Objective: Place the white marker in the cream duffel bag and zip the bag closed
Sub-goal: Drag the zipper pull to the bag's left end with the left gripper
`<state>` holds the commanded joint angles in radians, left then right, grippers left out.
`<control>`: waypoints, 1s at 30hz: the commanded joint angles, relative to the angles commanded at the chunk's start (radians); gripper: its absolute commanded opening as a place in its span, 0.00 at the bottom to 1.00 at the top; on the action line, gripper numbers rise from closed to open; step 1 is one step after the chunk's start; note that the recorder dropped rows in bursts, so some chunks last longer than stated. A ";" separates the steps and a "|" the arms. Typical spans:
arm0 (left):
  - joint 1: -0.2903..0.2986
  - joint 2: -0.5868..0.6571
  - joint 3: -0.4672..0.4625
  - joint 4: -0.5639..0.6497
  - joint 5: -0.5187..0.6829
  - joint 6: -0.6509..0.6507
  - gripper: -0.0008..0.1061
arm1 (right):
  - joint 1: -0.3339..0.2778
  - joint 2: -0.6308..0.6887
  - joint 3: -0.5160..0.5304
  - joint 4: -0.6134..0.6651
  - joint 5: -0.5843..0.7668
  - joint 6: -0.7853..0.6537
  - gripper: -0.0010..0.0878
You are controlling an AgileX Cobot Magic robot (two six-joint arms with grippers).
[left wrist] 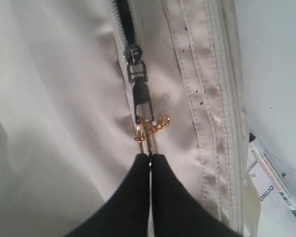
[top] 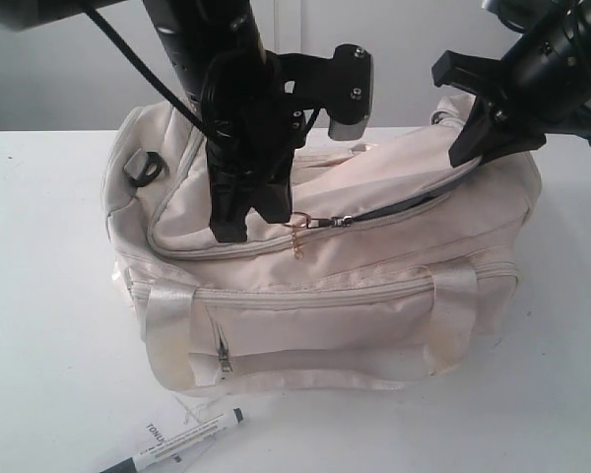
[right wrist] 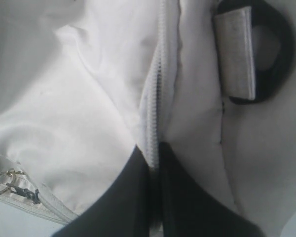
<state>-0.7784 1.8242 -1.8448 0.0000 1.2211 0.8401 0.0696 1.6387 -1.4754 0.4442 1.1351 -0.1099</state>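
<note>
Unzipping seems under way: left end effector [left wrist: 149, 156] pinches gold keychain [left wrist: 150, 129], right end effector [right wrist: 155, 150] clamps cream duffel bag [top: 374, 296] at its seam; next, widen opening for white marker [top: 182, 440] on counter [top: 49, 325].

Only one bit of print is legible from my station. A white paper tag [left wrist: 263, 191] lies on the tabletop [top: 39, 296] by the white marker [left wrist: 278, 182]. It carries dark capital letters. Through the left wrist camera I read "ONLIO", with the start of the word hidden behind the bag's edge. The exterior camera gives me "TON" on that same tag. The marker's barrel has lines of dark and reddish print, too small for me to read.
</note>
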 joint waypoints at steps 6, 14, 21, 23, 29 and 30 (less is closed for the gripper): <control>0.000 0.000 0.000 0.016 0.000 0.000 0.01 | 0.000 0.000 0.000 -0.049 -0.003 -0.002 0.02; 0.053 0.000 0.000 0.021 0.000 0.000 0.01 | 0.000 0.000 0.000 -0.059 -0.008 -0.002 0.02; 0.059 0.000 0.000 0.071 0.000 0.000 0.01 | 0.000 0.000 0.000 -0.059 -0.023 -0.002 0.02; 0.059 0.000 0.003 0.101 0.000 -0.007 0.01 | 0.000 0.000 0.000 -0.059 -0.023 -0.011 0.02; 0.059 -0.010 0.133 0.169 0.000 -0.004 0.01 | 0.000 0.000 0.000 -0.059 -0.023 -0.019 0.02; 0.059 -0.015 0.148 0.182 0.000 -0.004 0.01 | 0.000 0.000 0.000 -0.059 -0.023 -0.019 0.02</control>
<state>-0.7193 1.8095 -1.6968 0.1822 1.2211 0.8364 0.0696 1.6387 -1.4754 0.3854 1.1118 -0.1288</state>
